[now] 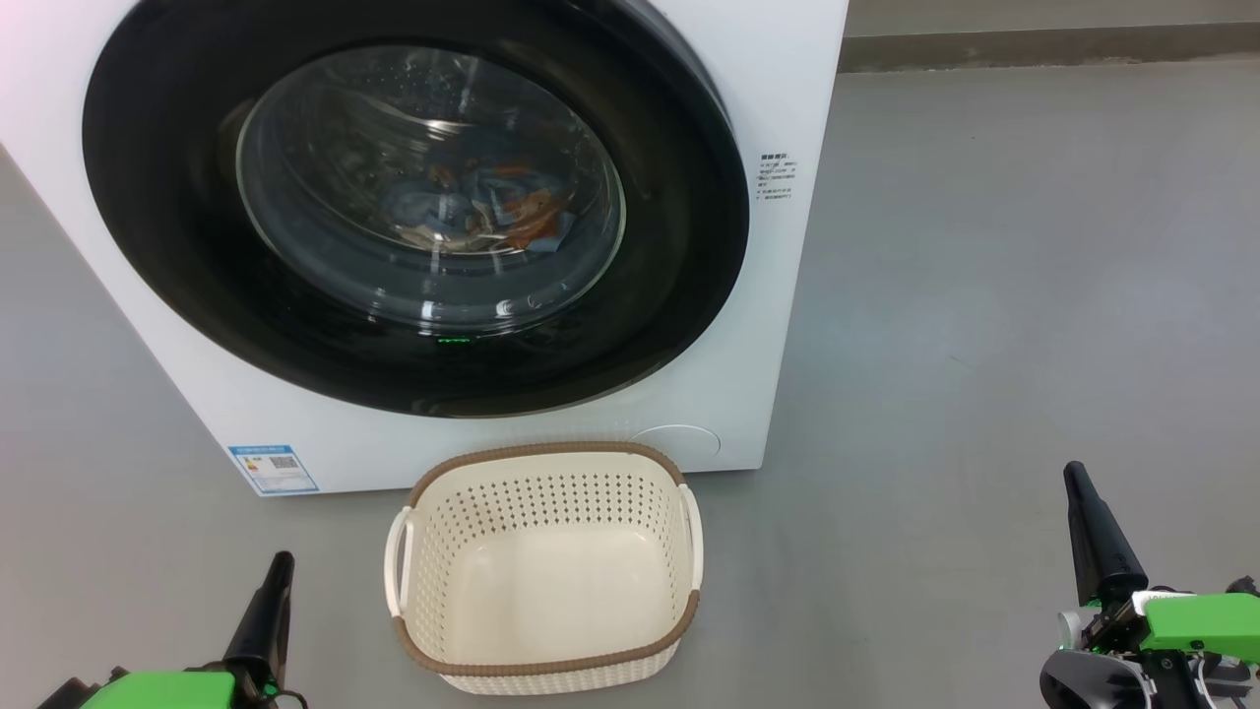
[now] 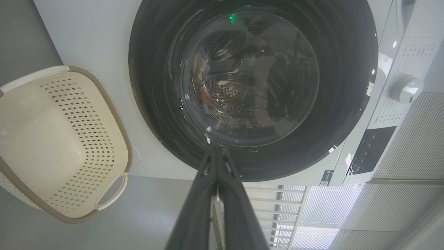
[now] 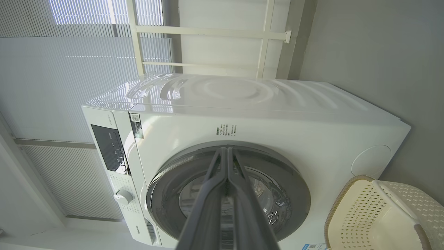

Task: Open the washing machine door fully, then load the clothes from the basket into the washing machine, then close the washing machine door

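Observation:
The white washing machine [image 1: 758, 325] stands ahead with its round black door [image 1: 148, 236] closed flat against its front. Through the door's glass I see the light-blue and orange clothes [image 1: 492, 207] lying in the drum. In front of the machine, on the floor, sits the cream basket [image 1: 546, 471] with nothing in it. My left gripper [image 1: 281, 561] is low at the basket's left, shut and holding nothing. My right gripper [image 1: 1075, 473] is far to the basket's right, shut and holding nothing. In the left wrist view the shut fingers [image 2: 216, 152] point at the door [image 2: 156, 114].
Grey floor [image 1: 984, 295] spreads wide to the right of the machine. A wall base runs along the back. The right wrist view shows window blinds [image 3: 69, 69] and a white frame [image 3: 208, 31] behind the machine [image 3: 312, 125], and its control panel [image 3: 111, 149].

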{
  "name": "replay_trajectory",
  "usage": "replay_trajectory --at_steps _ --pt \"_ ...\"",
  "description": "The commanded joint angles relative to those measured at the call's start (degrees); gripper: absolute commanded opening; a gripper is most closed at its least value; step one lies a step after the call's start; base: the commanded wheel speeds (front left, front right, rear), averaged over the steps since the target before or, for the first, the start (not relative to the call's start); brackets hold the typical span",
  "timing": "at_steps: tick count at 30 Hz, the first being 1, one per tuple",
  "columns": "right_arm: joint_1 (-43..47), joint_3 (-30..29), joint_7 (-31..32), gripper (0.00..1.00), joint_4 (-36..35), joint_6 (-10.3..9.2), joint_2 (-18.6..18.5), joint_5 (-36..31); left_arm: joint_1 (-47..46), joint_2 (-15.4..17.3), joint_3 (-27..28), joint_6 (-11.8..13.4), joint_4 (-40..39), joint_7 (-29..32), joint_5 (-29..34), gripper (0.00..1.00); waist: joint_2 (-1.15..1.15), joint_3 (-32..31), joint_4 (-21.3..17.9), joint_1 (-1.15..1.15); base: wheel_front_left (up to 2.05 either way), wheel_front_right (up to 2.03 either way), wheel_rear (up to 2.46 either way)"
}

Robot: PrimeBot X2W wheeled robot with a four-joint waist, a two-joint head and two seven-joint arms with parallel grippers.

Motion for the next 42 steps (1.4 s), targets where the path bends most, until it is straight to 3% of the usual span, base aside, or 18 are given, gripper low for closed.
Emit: replay_trajectory --at_steps 1,42 --pt "-0.5 1.4 0.4 0.0 -1.8 0.09 -0.2 -0.1 -2.7 0.8 1.9 0.0 -0.9 0.3 0.2 0.0 0.0 0.0 0.0 0.0 0.0 0.0 0.0" --pt "-0.5 1.2 0.6 0.0 -1.7 0.09 -0.1 -0.2 -2.7 0.7 2.1 0.0 -0.9 0.5 0.3 0.0 0.0 0.0 0.0 0.0 0.0 0.0 0.0"
